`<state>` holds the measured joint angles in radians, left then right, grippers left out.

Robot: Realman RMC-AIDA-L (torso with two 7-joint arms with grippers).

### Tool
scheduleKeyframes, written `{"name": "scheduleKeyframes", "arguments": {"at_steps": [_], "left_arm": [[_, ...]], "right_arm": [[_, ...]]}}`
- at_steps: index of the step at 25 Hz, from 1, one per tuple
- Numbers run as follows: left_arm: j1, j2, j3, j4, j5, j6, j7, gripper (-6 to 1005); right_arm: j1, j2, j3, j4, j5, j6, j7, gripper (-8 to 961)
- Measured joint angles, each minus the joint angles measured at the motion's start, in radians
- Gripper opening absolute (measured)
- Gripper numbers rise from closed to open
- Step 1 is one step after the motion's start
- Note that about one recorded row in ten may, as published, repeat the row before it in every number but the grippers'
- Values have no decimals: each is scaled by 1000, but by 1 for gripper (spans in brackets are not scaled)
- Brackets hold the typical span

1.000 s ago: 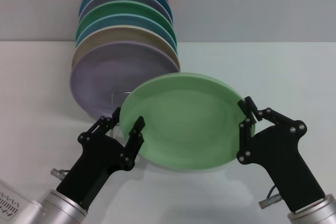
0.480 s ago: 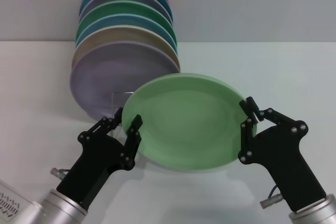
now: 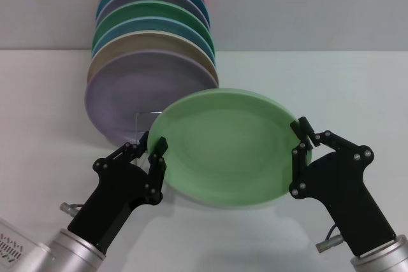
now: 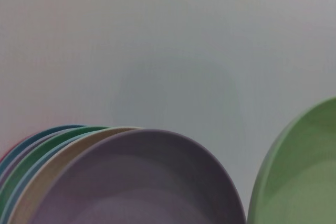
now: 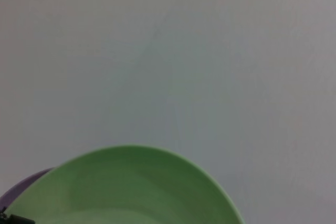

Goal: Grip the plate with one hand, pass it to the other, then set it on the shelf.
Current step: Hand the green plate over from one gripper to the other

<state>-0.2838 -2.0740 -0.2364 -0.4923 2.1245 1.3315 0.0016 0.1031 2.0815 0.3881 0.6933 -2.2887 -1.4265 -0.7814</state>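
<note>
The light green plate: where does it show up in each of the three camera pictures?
Head view: the plate is mid-picture, between the left gripper and right gripper.
Left wrist view: lower right corner.
Right wrist view: along the bottom.
Shared landmark: the lavender plate beside it.

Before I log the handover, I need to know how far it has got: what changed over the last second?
The left tool closed in on the plate: its fingers, open beside the near-left rim a second ago, now sit at that rim, still closing and not yet pinching it. The right tool stayed clamped on the opposite rim, and the plate barely shifted. The racked plates behind did not move.
</note>
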Motion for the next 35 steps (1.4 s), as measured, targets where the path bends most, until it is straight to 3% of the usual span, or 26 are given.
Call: {"name": "scheduleKeyframes", "arguments": {"at_steps": [7,13,35], "left_arm": [[-1,0,-13,0,1,-5,0,208],[-1,0,-14,0,3,-5,0,103],[8,-2,-27,0,2,2,1,36]], "right_arm": [[0,0,-1,-1,0,3,-13,16],[2,0,-1,-2,0,4,-13,16],[6,-2,3,-13,0,2,-7,12]]}}
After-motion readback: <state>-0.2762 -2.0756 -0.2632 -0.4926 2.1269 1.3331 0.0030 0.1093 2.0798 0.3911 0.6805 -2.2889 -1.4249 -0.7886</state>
